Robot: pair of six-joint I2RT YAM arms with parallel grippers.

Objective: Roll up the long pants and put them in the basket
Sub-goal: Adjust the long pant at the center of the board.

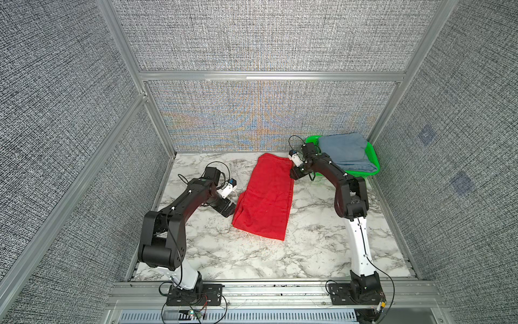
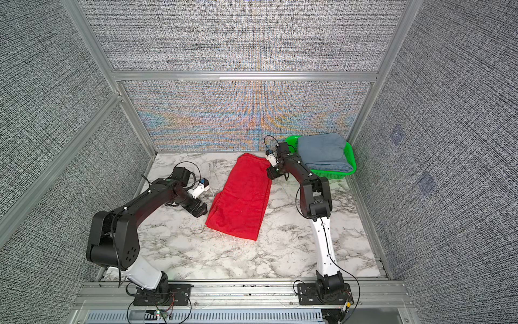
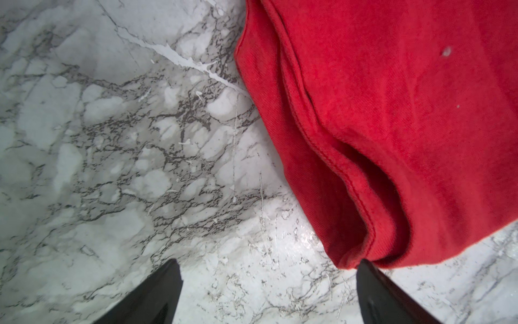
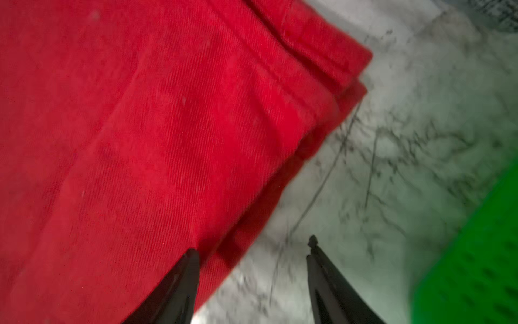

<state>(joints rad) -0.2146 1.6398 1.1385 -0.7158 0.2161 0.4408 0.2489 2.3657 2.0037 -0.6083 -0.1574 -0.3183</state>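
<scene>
The left fingers (image 3: 157, 297) are spread wide with nothing between them, one tip just beside the near left corner of the long pants (image 1: 265, 196). The right fingers (image 4: 179, 289) also stand apart and hold nothing, one tip over the pants' far right edge, the other over bare marble. The red pants lie folded flat mid-tabletop. Just beyond their far right corner sits a green basket (image 1: 361, 173) carrying a folded blue-grey garment (image 1: 344, 151). The white marble-patterned tabletop (image 1: 308, 246) is walled by grey woven panels (image 1: 252, 36) in aluminium framing.

Right wrist view blurred, what seems the green basket (image 4: 473, 266) cut off, long pants (image 4: 126, 140) cropped.
</scene>
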